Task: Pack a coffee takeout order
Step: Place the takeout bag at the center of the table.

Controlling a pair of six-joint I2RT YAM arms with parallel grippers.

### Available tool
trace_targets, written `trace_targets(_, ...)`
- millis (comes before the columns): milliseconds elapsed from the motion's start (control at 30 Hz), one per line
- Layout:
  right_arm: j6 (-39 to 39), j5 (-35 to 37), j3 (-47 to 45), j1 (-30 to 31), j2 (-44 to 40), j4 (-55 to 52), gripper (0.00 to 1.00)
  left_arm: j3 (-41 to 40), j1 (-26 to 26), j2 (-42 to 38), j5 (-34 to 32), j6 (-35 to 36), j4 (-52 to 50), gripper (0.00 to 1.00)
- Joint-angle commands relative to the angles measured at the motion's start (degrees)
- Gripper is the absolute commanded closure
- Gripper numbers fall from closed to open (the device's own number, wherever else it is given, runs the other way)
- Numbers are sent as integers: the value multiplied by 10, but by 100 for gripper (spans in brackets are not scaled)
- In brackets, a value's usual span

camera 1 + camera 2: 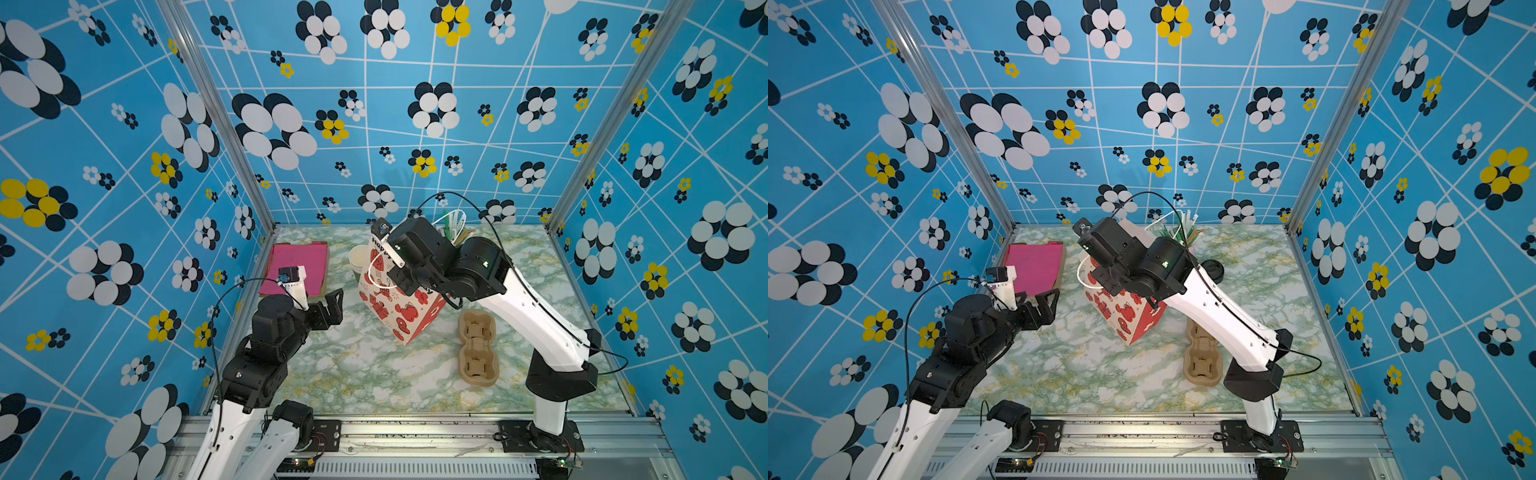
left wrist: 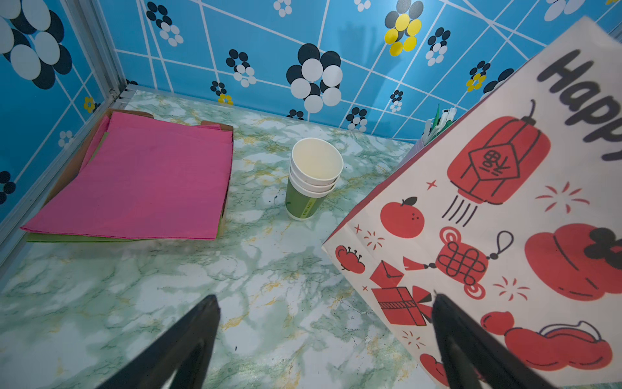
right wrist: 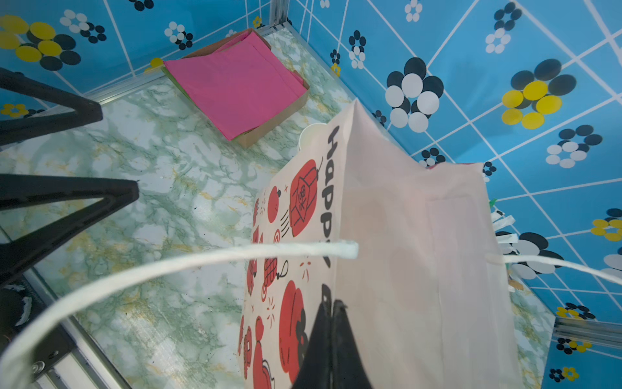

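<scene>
cup holder (image 1: 478, 347): brown moulded pulp, two pockets end to end, both empty, flat on the table; right of the right gripper (image 3: 332, 304) (pinching the paper bag (image 3: 404, 235) rim) and nearer the robot's base, well apart.
napkins (image 2: 144, 188): pink, flat, stacked; ahead of the left gripper (image 2: 323, 299), apart.
straws (image 1: 451, 220): thin, white-wrapped, upright bunch; beyond the right gripper.
black round lid (image 1: 1214, 268): right of the right gripper; cannot tell if a cup is beneath.

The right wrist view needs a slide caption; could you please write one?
Right gripper shut on the rim of the printed paper bag; pink napkin stack beyond.
</scene>
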Motion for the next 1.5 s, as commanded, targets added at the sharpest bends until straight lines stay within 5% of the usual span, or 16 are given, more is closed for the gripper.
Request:
trace_targets(0,24,-14,-22,5,4,5,100,8,4,-3,-4,5,1,1)
trace_targets(633,39,-45,-75,10,47,46,100,-22,8,-5,6,-7,23,1)
trace_targets(1067,77,-136,-75,11,77,67,99,-30,13,-2,14,-8,28,1)
trace_targets(1100,78,-141,-75,11,78,68,64,-30,13,-2,15,-7,28,1)
trace_targets(1133,79,-148,-74,11,78,70,53,-29,13,-2,15,-7,28,1)
trace_targets(1467,54,-181,-18,11,62,73,34,22,27,13,16,49,-2,1)
